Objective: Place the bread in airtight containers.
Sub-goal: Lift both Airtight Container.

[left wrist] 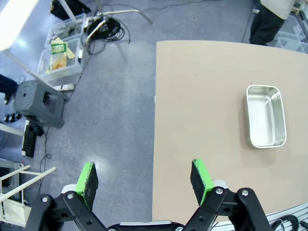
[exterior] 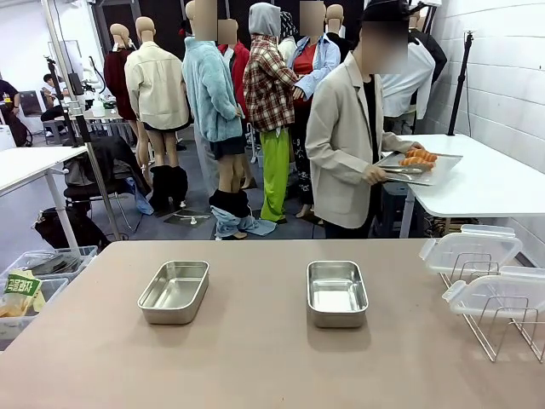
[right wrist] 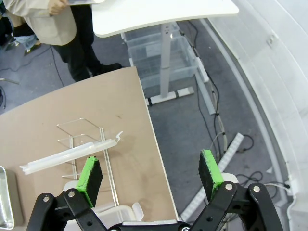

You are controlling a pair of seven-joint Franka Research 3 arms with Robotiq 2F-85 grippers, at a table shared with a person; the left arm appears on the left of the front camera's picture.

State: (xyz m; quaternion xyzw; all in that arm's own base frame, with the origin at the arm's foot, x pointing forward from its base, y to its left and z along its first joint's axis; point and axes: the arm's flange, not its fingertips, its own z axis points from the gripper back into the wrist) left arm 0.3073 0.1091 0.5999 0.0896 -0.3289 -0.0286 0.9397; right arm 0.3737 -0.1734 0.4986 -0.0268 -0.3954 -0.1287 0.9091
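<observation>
Two shiny steel airtight containers stand empty on the tan table: one at the left [exterior: 174, 291] and one at the middle [exterior: 336, 293]. A container [left wrist: 265, 116] also lies far ahead of my open left gripper [left wrist: 145, 179], which hangs over the table's edge and the floor. The bread [exterior: 418, 158], orange-brown rolls, lies on a flat metal tray [exterior: 443, 168] held by a person at the far white table. My right gripper [right wrist: 150, 173] is open and empty above the table's corner, near a wire rack [right wrist: 89, 144] with a clear lid [right wrist: 67, 155] on it.
Clear plastic lids [exterior: 470, 250] rest on a wire rack [exterior: 498, 319] at the table's right side. A person in a beige jacket [exterior: 345, 145] stands beyond the far edge. Plastic bins [left wrist: 62, 50] and a grey stool [left wrist: 38, 102] sit on the floor to the left.
</observation>
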